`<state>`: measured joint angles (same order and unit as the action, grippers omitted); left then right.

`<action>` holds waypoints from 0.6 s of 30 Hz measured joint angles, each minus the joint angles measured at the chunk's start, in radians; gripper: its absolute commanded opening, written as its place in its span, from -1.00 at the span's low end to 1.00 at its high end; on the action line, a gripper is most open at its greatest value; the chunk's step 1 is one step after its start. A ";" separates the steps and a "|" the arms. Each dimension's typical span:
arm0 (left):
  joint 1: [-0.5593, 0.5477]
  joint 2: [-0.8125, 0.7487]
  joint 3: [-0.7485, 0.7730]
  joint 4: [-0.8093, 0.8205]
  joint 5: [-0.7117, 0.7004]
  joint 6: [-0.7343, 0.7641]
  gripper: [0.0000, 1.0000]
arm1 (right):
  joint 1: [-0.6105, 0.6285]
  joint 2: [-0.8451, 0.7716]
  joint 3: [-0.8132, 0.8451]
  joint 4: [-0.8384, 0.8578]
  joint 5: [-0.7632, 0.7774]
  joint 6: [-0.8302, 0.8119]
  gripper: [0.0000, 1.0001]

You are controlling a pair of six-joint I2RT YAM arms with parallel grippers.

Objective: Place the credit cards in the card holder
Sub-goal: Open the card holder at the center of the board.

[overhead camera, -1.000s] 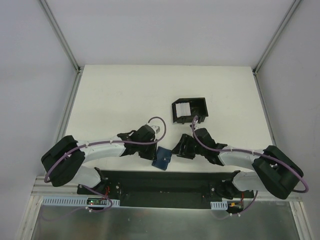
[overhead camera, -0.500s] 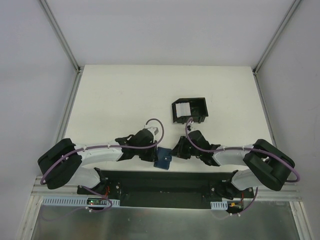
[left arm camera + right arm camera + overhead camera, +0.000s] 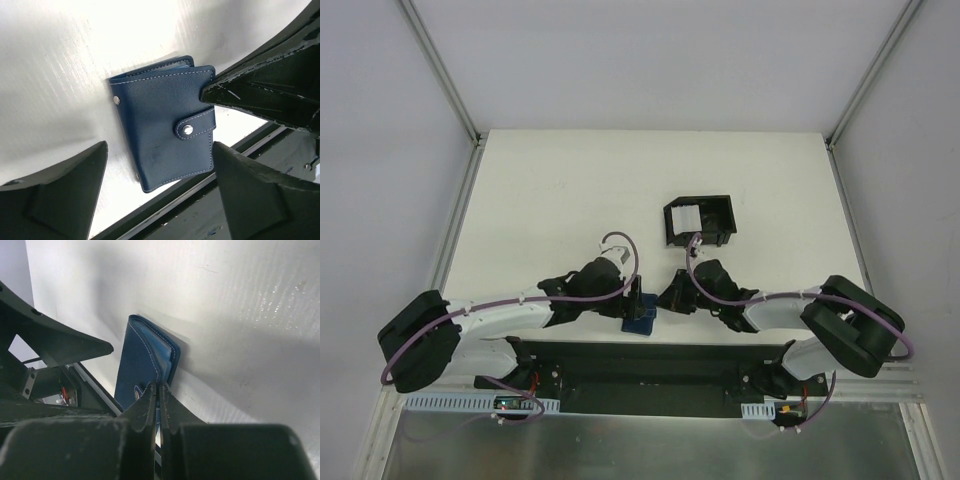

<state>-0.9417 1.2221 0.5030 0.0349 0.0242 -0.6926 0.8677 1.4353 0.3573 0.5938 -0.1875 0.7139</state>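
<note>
A plain white surface [image 3: 570, 200] fills the middle of the top view, closed in by pale grey walls [image 3: 650, 60] at the back and on both sides. Slanting metal frame posts [image 3: 442, 70] run down to its far corners. The wrist views show a faint ribbed grain on the surface and a soft glare. Along the near edge lies a black mounting plate [image 3: 650, 360] that carries both arm bases, and below it is a sheet of dull metal [image 3: 640, 440]. The card holder [image 3: 640, 316] lies on the surface close to that near edge, between the two arms. It is folded closed, with its strap snapped over the front. The left end effector [image 3: 159, 150] is released: its fingers [image 3: 65, 195] stand wide apart on either side of the card holder, and neither touches it. The right end effector [image 3: 159, 387] is clenched, its two fingers pressed together with their tips at the edge of the card holder. Whether anything is pinched between them cannot be told. Farther back and a little to the right, well apart from the card holder, sits a black open-topped box [image 3: 718, 215]. The white credit cards [image 3: 686, 218] stand in its left part. Purple cables [image 3: 620, 245] loop over both wrists.
</note>
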 measured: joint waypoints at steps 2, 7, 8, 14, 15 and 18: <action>0.008 -0.024 -0.006 0.006 -0.007 0.003 0.98 | 0.001 0.000 -0.009 0.028 -0.007 -0.017 -0.99; 0.109 -0.093 -0.069 0.069 0.051 0.010 0.98 | 0.001 -0.013 -0.049 0.086 -0.024 -0.069 -0.99; 0.145 -0.110 -0.093 0.098 0.082 0.012 0.98 | 0.001 -0.020 -0.055 0.092 -0.029 -0.080 -0.99; 0.296 -0.153 -0.204 0.258 0.270 0.029 0.98 | 0.001 -0.101 -0.080 0.122 -0.066 -0.166 -0.99; 0.296 -0.143 -0.204 0.287 0.302 0.032 0.98 | 0.001 -0.123 -0.084 0.128 -0.072 -0.182 -0.99; 0.305 -0.092 -0.211 0.412 0.390 0.026 0.97 | 0.001 -0.177 -0.094 0.131 -0.084 -0.220 -0.99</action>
<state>-0.6365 1.1301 0.2916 0.4469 0.4141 -0.6662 0.8688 1.2587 0.2634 0.7250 -0.2718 0.4938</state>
